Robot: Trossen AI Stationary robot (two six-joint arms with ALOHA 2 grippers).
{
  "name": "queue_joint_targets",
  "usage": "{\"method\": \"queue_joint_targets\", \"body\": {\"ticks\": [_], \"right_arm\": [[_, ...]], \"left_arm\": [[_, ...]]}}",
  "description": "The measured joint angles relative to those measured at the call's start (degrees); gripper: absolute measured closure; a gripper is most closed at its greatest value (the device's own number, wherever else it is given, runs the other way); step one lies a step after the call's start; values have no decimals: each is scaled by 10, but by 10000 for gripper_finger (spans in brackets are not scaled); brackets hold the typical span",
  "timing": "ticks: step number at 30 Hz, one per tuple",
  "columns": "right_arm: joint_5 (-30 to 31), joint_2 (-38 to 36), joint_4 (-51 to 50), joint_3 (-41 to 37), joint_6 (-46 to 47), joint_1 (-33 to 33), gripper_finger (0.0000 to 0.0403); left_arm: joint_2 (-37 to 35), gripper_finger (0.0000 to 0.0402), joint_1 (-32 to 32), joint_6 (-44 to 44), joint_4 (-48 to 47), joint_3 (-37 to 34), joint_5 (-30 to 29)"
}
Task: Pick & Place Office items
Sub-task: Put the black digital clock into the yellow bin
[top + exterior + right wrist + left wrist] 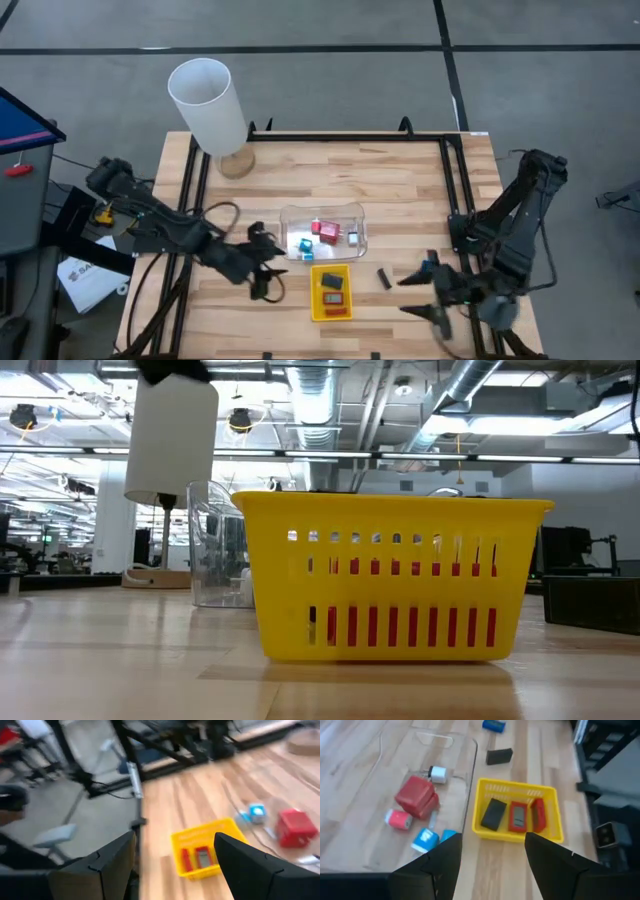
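Observation:
Several office items lie in a clear plastic tray (pixel 323 230): a red block (pixel 417 796), a red-and-white bit (pixel 398 819), blue-and-white bits (pixel 426 838) and a small white piece (pixel 438 773). A yellow tray (pixel 331 291) nearer the table's near edge holds a black piece (pixel 493 814) and two red pieces (pixel 518 816). A black block (pixel 384 278) and a blue bit (pixel 493 725) lie on the bare wood right of the yellow tray. My left gripper (pixel 272 270) is open and empty, left of both trays. My right gripper (pixel 420 296) is open and empty, right of the black block.
A tall white cylinder (pixel 208 105) stands on a round wooden base at the table's far left. Black frame rails run along the table's left, right and far edges. The yellow tray (pixel 390 575) fills the low view, with the clear tray (pixel 215 545) behind it.

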Motion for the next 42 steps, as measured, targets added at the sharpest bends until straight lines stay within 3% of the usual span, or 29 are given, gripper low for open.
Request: {"method": "queue_joint_targets", "body": {"ticks": [5,9,15,21,26,31,35,42], "right_arm": [[-101,29,-1,-28,60,-77,138],[-179,67,5,-47,114,-143,138],[-233,123,20,-45,165,-236,138],[-364,166,-49,-45,195,-304,138],[-425,150,-137,-29,311,-265,138],[-358,130,-186,22,459,-167,138],[-338,191,-302,59,572,-113,138],[-354,324,-392,127,527,-136,138]], "left_arm": [[-90,188,-30,-16,188,-176,-17],[-109,192,-44,22,333,-260,-19],[-107,192,-79,96,464,-301,-22],[-107,192,-121,143,516,-302,-35],[-107,192,-137,145,527,-302,-35],[-107,192,-138,145,532,-302,-51],[-106,192,-137,143,532,-302,-54],[-103,192,-136,153,557,-301,-54]]}}
